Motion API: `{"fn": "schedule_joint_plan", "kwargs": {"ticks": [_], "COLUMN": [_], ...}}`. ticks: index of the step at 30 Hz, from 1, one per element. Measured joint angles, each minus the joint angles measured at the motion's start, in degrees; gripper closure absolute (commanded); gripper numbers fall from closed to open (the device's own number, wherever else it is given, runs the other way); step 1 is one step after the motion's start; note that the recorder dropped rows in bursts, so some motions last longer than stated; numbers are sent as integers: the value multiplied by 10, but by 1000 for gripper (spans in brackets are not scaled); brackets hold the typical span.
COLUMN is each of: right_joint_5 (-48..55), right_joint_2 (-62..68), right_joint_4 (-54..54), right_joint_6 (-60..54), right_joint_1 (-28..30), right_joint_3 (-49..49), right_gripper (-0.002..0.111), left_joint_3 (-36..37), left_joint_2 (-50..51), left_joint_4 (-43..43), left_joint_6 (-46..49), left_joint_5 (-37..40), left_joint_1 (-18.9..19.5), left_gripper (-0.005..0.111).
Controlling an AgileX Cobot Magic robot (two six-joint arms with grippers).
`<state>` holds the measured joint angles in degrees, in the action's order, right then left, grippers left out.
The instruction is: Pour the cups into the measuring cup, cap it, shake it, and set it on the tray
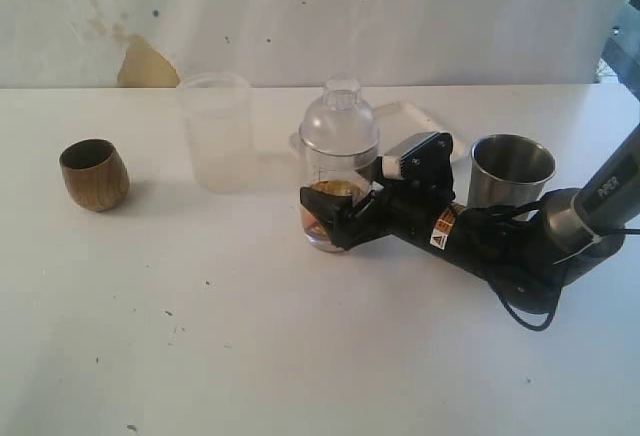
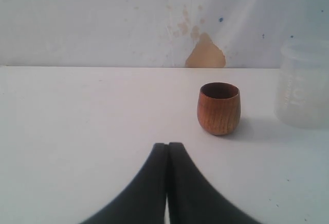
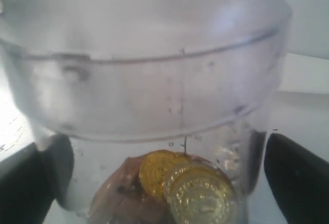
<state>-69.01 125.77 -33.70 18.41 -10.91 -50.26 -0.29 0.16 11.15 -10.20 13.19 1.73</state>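
Observation:
The clear measuring cup (image 1: 338,171) stands mid-table with a domed clear cap (image 1: 339,116) on it; gold coins (image 3: 200,193) and brown bits lie in its bottom. My right gripper (image 1: 335,221) is held low over the table, its jaws straddling the cup's base. In the right wrist view (image 3: 164,183) the jaws stand wide, with a sliver of gap beside the cup wall (image 3: 154,80), so it is open. The steel tumbler (image 1: 511,169) stands just behind that arm. The wooden cup (image 1: 94,174) (image 2: 218,108) sits far left. My left gripper (image 2: 168,147) is shut and empty, short of it. The white tray (image 1: 425,121) lies behind the measuring cup, partly hidden.
A wider frosted cup (image 1: 216,131) (image 2: 303,82) stands between the wooden cup and the measuring cup. The right arm and its cable (image 1: 520,276) stretch across the table's right side. A stained wall runs along the back edge.

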Motion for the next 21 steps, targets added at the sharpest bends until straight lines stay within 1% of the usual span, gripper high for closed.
{"fn": "schedule_joint_plan", "kwargs": {"ticks": [1, 3, 8, 12, 18, 21], "right_joint_5": [0, 0, 0, 0, 34, 34], "right_joint_2": [0, 0, 0, 0, 4, 13], "right_joint_4": [0, 0, 0, -1, 7, 19], "right_joint_6": [0, -5, -25, -26, -26, -26], "right_joint_1": [0, 0, 0, 0, -27, -28], "right_joint_3": [0, 0, -1, -26, -50, -50], "right_gripper": [5, 4, 4, 4, 4, 4], "left_joint_3": [0, 0, 0, 0, 0, 0], "left_joint_2": [0, 0, 0, 0, 0, 0], "left_joint_4": [0, 0, 0, 0, 0, 0], "left_joint_6": [0, 0, 0, 0, 0, 0], "left_joint_5": [0, 0, 1, 1, 1, 1], "left_joint_1": [0, 0, 0, 0, 0, 0], "left_gripper": [107, 107, 107, 107, 107, 107]}}
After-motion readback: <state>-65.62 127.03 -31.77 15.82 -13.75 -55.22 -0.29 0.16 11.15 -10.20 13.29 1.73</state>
